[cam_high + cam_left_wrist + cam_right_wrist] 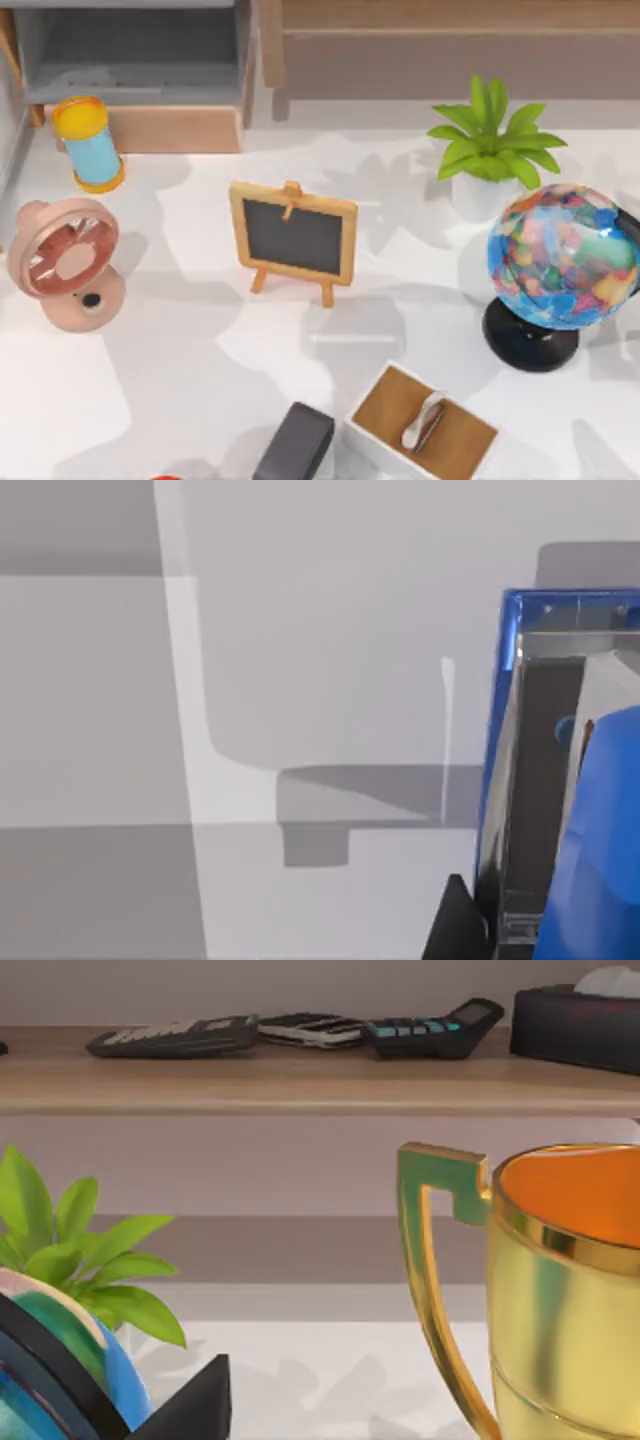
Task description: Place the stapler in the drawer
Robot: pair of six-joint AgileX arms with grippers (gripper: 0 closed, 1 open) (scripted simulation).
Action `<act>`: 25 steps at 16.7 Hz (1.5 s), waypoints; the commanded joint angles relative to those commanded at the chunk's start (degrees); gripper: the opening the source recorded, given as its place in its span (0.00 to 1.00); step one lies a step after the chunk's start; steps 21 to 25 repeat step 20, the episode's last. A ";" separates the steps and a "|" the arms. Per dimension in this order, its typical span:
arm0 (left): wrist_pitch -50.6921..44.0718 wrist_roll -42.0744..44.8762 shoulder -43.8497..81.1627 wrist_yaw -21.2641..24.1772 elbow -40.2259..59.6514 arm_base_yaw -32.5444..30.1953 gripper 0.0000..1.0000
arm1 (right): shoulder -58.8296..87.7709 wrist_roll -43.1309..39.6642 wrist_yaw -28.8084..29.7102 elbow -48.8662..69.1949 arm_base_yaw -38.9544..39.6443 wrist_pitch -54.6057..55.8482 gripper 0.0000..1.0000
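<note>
One stapler (600, 830), cut off at the frame edge, sat just beside the left gripper (452, 930). Only a dark sliver of that gripper showed, so whether it held anything could not be told. The right gripper (195, 1410) was also only one dark corner and just as unreadable. It sat against one globe (60, 1360), with one plant (90, 1250) beyond and one gold trophy (560, 1290) near, half cropped. One drawer (170, 130) stood open, its far end cut off.

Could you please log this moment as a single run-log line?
stapler: close in left wrist view, above white table | drawer: open, top view's upper left, holds no stapler | task: not yet done
</note>
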 joint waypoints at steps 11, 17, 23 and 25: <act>0.00 0.00 0.00 0.00 0.00 0.00 0.75 | 0.00 0.00 0.00 0.00 0.00 0.00 1.00; 0.00 0.00 0.00 0.00 0.00 0.00 1.00 | 0.00 0.00 0.00 0.00 0.00 0.00 1.00; 0.00 0.00 0.00 0.00 0.00 0.00 1.00 | 0.00 0.00 0.00 0.00 0.00 0.00 1.00; 0.00 0.00 0.00 0.00 0.00 0.00 1.00 | 0.00 0.00 0.00 0.00 0.00 0.00 1.00</act>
